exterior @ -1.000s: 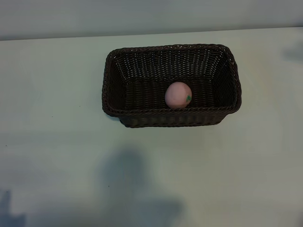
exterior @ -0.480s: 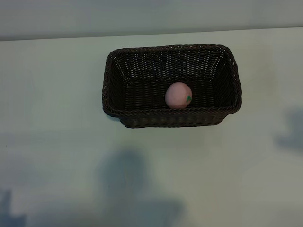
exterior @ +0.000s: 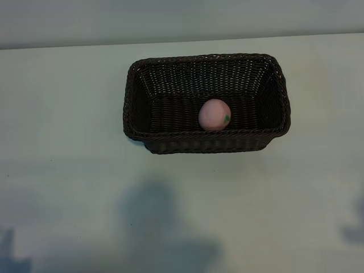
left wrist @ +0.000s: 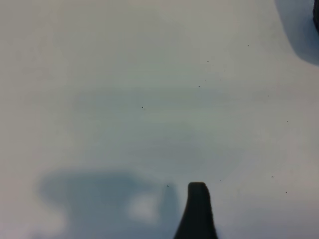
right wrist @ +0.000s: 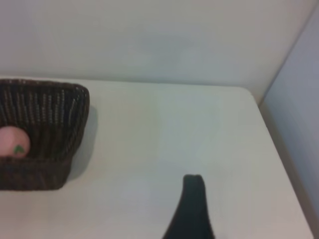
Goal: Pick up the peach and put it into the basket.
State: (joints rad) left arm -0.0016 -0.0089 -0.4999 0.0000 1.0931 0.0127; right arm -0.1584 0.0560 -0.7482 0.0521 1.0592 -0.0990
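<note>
Spanning to a pale wall (right wrist: pixel 149 40), white table (exterior: pixel 68 187).

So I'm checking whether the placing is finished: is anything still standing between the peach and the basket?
Nothing visible does. The peach already lies inside the basket, on its floor near the front wall. The right wrist view shows it there too, with bare table around the basket.

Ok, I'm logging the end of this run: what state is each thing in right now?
peach: lying inside the basket, near its front wall, held by nothing.
basket: upright on the table, holding only the peach.
left gripper: closed, empty, over bare table.
right gripper: closed, empty, clear of the basket.
</note>
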